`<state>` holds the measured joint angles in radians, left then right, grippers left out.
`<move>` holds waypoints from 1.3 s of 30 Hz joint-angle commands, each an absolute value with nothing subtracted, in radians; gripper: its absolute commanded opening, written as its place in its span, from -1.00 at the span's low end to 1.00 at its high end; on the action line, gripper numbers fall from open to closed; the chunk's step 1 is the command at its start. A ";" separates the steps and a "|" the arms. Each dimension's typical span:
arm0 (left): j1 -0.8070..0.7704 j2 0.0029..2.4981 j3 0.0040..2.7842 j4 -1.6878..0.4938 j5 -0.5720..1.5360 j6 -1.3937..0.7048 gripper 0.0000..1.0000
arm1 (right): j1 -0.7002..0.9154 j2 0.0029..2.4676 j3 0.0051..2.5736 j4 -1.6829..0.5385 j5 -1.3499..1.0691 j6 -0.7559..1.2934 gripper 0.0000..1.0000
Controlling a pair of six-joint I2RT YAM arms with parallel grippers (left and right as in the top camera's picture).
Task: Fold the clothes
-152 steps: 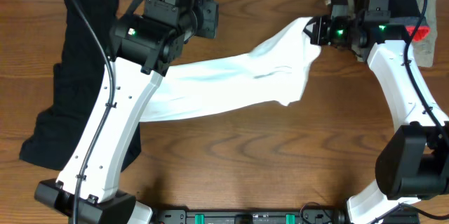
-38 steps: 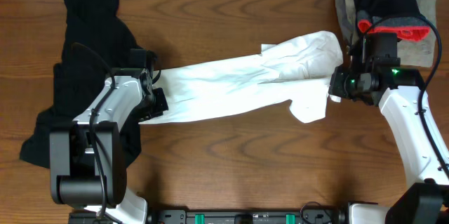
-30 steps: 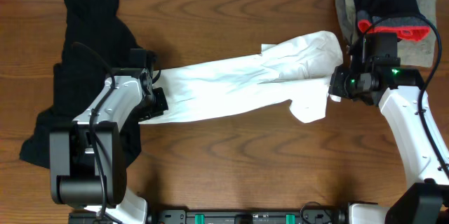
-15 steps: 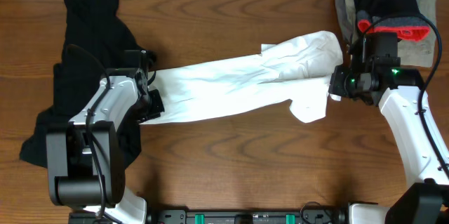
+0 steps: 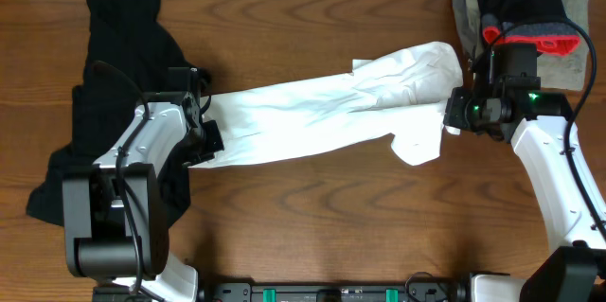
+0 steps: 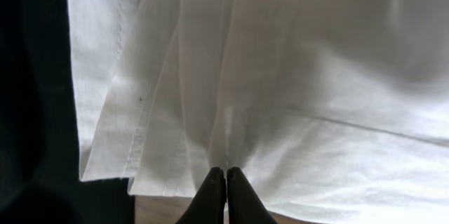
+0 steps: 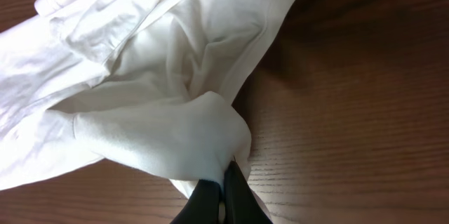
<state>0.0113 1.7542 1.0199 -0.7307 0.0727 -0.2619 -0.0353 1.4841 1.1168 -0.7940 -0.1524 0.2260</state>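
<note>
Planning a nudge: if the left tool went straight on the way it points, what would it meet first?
The white T-shirt: the left tool is shut on its gathered edge, so more of that fabric lies straight ahead. What is beneath the cloth is hidden.

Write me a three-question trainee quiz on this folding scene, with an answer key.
1. True or false: the white T-shirt lies folded into a neat square.
2. What lies on the table by the shirt's end nearest the left gripper? A) black garment B) blue jeans C) yellow towel
3. Fill in: the left gripper and the right gripper are each shut on the ____.
Key: 1 false, it lies stretched out in a rumpled strip; 2 A; 3 white T-shirt.
</note>
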 commanded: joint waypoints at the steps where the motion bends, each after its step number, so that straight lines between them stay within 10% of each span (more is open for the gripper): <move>1: 0.017 1.735 1.080 -0.733 0.080 -0.260 -0.88 | -0.044 1.475 1.127 -0.788 -0.146 0.212 -0.97; 19: 0.017 1.712 1.416 -0.766 0.059 -0.263 -0.87 | -0.044 1.475 1.127 -0.789 -0.146 0.212 -0.97; 27: 0.017 1.712 1.284 -0.918 0.034 -0.260 -0.28 | -0.044 1.475 1.127 -0.781 -0.146 0.212 -0.98; 39: 0.015 1.713 1.018 -0.723 0.099 -0.259 -0.28 | -0.044 1.475 1.127 -0.781 -0.146 0.212 -0.97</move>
